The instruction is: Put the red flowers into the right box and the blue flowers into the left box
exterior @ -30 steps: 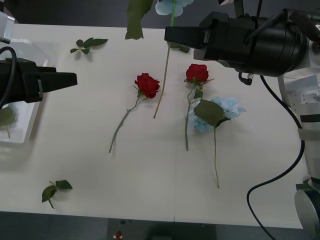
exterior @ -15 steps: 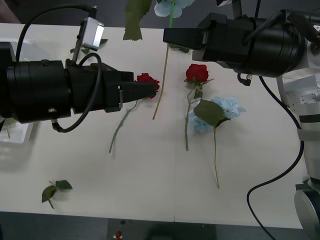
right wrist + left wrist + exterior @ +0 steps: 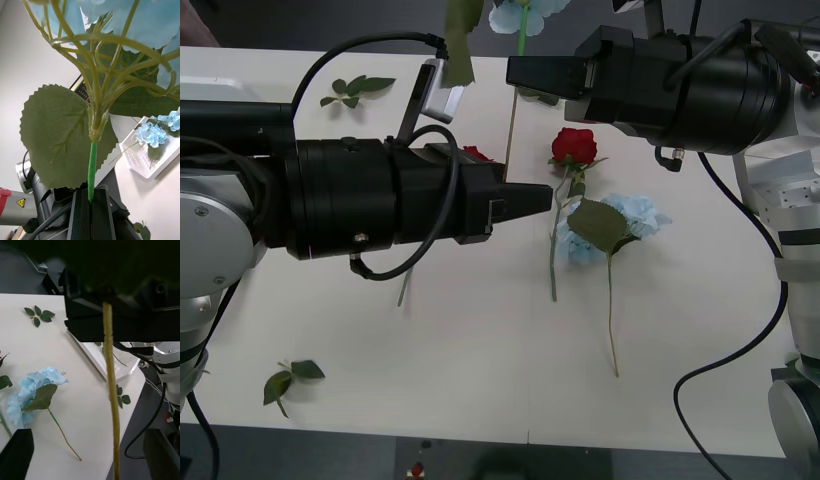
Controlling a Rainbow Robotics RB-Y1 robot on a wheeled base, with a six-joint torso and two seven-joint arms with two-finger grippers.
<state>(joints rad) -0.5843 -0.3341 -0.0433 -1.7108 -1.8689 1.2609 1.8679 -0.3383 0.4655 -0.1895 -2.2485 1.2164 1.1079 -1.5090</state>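
The right gripper (image 3: pixel 90 210) is clamped on the green stem of a blue flower (image 3: pixel 518 12), held up above the table's (image 3: pixel 480 370) far edge. The left gripper (image 3: pixel 542 198) reaches over mid-table with its fingers (image 3: pixel 17 452) spread wide, the hanging stem between them. One red rose (image 3: pixel 574 146) and another blue flower (image 3: pixel 630 222) lie just beyond its tip; open tabletop lies nearer the front edge.
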